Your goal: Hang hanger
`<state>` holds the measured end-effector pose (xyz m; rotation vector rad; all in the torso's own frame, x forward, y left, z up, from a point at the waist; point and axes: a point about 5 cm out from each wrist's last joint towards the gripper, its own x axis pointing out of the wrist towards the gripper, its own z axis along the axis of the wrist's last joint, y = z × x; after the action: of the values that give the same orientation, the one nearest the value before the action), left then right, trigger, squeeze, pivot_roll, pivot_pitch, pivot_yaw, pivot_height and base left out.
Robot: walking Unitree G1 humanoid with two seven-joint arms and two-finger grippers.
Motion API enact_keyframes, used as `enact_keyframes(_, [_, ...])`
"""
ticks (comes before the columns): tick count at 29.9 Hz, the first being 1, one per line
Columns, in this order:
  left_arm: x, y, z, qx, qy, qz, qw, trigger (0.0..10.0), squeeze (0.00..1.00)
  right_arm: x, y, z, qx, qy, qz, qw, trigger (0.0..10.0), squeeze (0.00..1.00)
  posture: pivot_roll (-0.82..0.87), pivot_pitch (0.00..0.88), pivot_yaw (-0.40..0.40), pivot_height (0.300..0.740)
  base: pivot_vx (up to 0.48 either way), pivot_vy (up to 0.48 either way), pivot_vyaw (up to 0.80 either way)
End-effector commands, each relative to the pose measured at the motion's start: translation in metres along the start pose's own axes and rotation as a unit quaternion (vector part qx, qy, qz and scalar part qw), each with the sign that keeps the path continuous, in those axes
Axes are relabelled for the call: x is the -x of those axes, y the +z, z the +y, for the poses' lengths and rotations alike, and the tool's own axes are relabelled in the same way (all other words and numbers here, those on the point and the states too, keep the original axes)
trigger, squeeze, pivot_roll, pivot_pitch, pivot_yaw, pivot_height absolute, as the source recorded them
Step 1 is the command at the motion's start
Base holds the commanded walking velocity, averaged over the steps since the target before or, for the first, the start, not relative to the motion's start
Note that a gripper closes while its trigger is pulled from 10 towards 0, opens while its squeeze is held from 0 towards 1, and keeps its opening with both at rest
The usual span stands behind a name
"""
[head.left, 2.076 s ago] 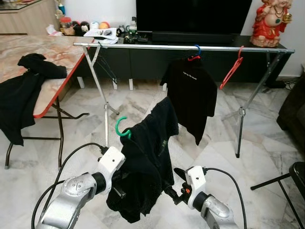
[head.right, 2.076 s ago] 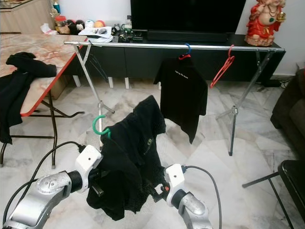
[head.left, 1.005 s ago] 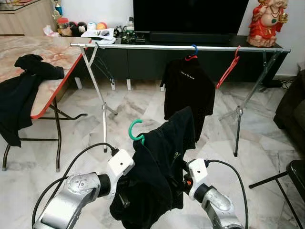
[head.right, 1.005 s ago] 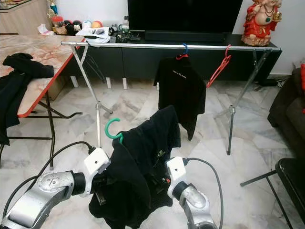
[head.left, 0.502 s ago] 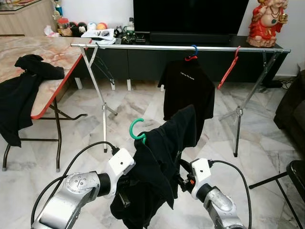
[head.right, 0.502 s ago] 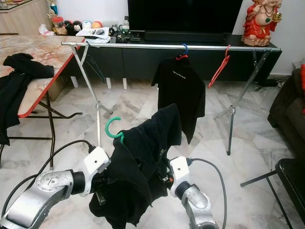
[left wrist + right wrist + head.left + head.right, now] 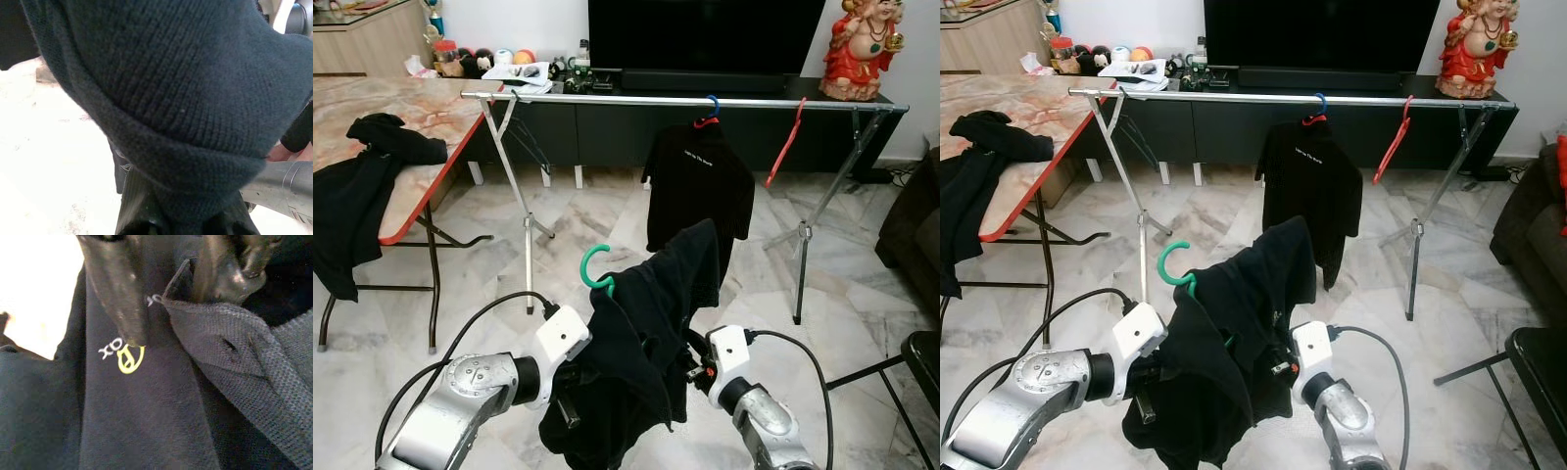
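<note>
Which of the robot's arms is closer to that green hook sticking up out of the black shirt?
Left. The green hook rises just above the left gripper, which is gripping the black shirt. The right gripper reaches in from the shirt's far side, farther from the hook.

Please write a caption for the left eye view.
The left arm holds a black shirt on a green hanger before the rail.

Matt knitted black shirt (image 7: 646,343), glossy green plastic hanger (image 7: 595,269), shiny metal rail (image 7: 607,98).
</note>
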<state>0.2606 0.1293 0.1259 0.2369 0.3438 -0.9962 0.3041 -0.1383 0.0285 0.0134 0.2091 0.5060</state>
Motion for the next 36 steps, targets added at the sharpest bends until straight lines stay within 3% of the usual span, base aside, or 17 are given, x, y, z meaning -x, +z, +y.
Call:
enact_keyframes(1, [0.002,0.012,-0.005,-0.019,-0.014,-0.018,1.0,10.0,0.0,-0.001,0.003,-0.003,0.005,-0.005,-0.001,1.0,0.0,0.0,0.17,0.034,-0.031,0.74,0.0,0.0,0.0])
enact_keyframes(7, [0.008,0.005,-0.007,-0.025,-0.021,0.002,0.999,10.0,0.0,-0.001,0.004,-0.006,0.007,-0.015,-0.002,1.0,0.0,0.0,0.17,0.036,-0.031,0.74,0.0,0.0,0.0])
enact_keyframes(12, [0.027,-0.008,0.001,-0.031,-0.005,0.042,0.999,10.0,0.0,0.0,0.012,-0.019,0.016,-0.045,-0.008,0.999,0.0,0.0,0.18,0.042,-0.035,0.74,0.0,0.0,0.0])
enact_keyframes(17, [0.029,-0.013,0.001,-0.03,-0.005,0.055,0.998,10.0,0.0,0.001,0.018,-0.027,0.02,-0.058,-0.015,0.998,0.0,0.0,0.17,0.043,-0.035,0.74,0.0,0.0,0.0])
enact_keyframes(19, [0.034,-0.028,0.003,-0.049,-0.005,0.106,0.993,10.0,0.0,0.003,0.022,-0.034,0.025,-0.069,-0.018,0.997,0.0,0.0,0.17,0.043,-0.036,0.74,0.0,0.0,0.0])
enact_keyframes(23, [0.043,-0.043,0.006,-0.071,-0.01,0.158,0.985,10.0,0.0,0.005,0.025,-0.04,0.029,-0.077,-0.018,0.996,0.0,0.0,0.17,0.044,-0.037,0.74,0.0,0.0,0.0])
enact_keyframes(24, [0.052,-0.047,0.007,-0.077,-0.02,0.177,0.981,10.0,0.0,0.007,0.026,-0.044,0.032,-0.083,-0.016,0.996,0.0,0.0,0.17,0.045,-0.038,0.74,0.0,0.0,0.0])
enact_keyframes(29, [0.066,-0.051,0.006,-0.102,-0.048,0.197,0.974,10.0,0.0,0.009,0.028,-0.05,0.037,-0.091,-0.013,0.995,0.0,0.0,0.17,0.046,-0.04,0.74,0.0,0.0,0.0])
enact_keyframes(30, [0.074,-0.053,0.005,-0.105,-0.067,0.203,0.971,10.0,0.0,0.01,0.029,-0.052,0.038,-0.094,-0.012,0.995,0.0,0.0,0.17,0.046,-0.04,0.74,0.0,0.0,0.0])
enact_keyframes(36, [0.084,-0.051,0.004,-0.113,-0.091,0.203,0.968,10.0,0.0,0.01,0.03,-0.053,0.04,-0.096,-0.011,0.995,0.0,0.0,0.17,0.049,-0.046,0.74,0.0,0.0,0.0])
